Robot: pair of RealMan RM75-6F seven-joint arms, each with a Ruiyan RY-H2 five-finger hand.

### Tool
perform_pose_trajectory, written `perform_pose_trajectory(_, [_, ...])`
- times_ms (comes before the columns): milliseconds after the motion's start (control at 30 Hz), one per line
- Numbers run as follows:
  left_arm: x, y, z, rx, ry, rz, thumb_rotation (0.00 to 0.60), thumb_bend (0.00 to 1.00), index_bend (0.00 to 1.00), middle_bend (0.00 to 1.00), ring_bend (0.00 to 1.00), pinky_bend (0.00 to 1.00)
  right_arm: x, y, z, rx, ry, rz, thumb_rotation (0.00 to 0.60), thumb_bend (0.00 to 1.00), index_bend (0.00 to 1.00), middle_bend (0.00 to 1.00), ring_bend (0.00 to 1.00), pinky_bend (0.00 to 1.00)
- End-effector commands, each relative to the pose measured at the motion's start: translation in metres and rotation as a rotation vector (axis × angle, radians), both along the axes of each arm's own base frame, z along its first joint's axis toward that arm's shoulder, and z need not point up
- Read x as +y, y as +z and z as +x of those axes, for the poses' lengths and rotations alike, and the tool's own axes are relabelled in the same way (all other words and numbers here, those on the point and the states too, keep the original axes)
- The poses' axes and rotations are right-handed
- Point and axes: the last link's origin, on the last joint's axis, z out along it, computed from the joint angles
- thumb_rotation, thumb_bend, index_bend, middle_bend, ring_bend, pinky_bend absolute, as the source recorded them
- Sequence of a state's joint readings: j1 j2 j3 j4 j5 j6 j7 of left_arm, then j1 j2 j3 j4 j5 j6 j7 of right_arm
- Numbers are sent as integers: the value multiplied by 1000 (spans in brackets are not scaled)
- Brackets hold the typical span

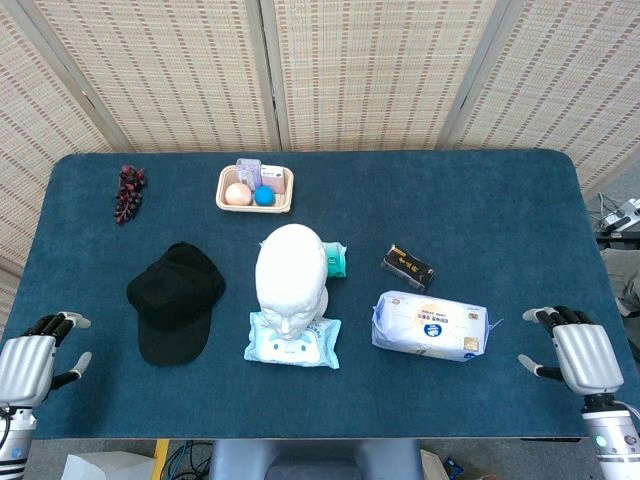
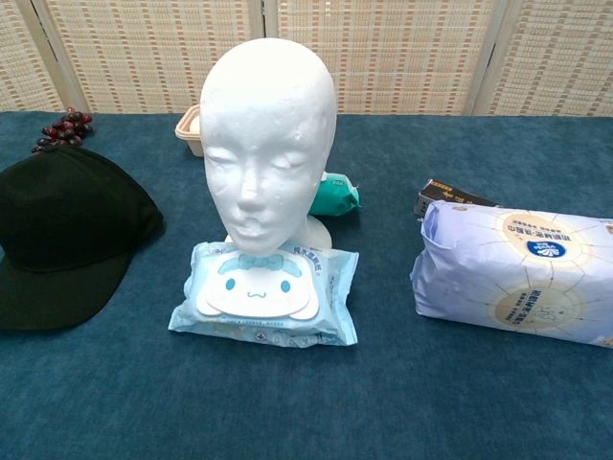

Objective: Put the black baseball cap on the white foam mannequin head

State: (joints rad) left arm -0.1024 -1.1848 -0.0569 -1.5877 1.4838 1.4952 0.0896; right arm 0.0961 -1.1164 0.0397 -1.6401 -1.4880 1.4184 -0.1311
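Bright, even light fills both views, and shadows stay soft and short, just a faint one under the white foam mannequin head (image 2: 266, 144). The black baseball cap (image 1: 175, 296) swallows its own detail, reading nearly flat. Focus is crisp throughout, with no glare off the blue table (image 1: 480, 210).

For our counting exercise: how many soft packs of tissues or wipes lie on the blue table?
3. A cartoon wipes pack lies in front of the mannequin head; a small teal pack sits behind it; a large tissue pack lies to its right. None looks hidden.
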Motion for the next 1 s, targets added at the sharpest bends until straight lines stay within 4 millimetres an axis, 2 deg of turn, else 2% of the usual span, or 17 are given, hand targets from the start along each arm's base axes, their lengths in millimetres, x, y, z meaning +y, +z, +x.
perform_pose_trajectory(33, [0, 1, 0, 0, -3, 2, 600, 259, 376, 331, 286, 476, 0, 0, 0, 0, -1, 3, 600, 0, 356, 400, 299, 327])
perform_pose_trajectory(467, [-2, -2, 3, -7, -6, -13, 600, 259, 377, 336, 288, 478, -3, -2, 0, 1, -6, 13, 600, 0, 356, 399, 299, 328])
perform_pose_trajectory(600, [-5, -6, 4, -11, -20, -37, 600, 259, 387, 367, 297, 484, -4, -2, 1, -1, -2, 16, 600, 0, 356, 400, 299, 328])
perform_pose_trajectory(733, [-8, -8, 11, -19, -73, -44, 600, 259, 433, 454, 345, 516, -5, -2, -1, -3, -10, 19, 600, 0, 356, 400, 299, 328])
perform_pose_trajectory(800, [-9, -10, 15, -23, -129, -29, 600, 203, 500, 557, 405, 538, -6, -2, 0, -5, -10, 17, 600, 0, 356, 400, 299, 327])
perform_pose_trajectory(867, [-8, -14, 17, -38, -187, -21, 600, 64, 596, 688, 478, 555, -6, -2, 0, -5, -7, 16, 600, 0, 356, 400, 299, 327])
perform_pose_trajectory(933, [-10, -19, 20, -68, -249, -24, 600, 7, 641, 750, 508, 559, -7, -2, 1, -6, -5, 20, 600, 0, 356, 400, 299, 327])
perform_pose_trajectory(1000, [-11, -24, 23, -81, -304, -28, 600, 0, 657, 770, 517, 559, -7, -3, 0, -3, -9, 26, 600, 0, 356, 400, 299, 327])
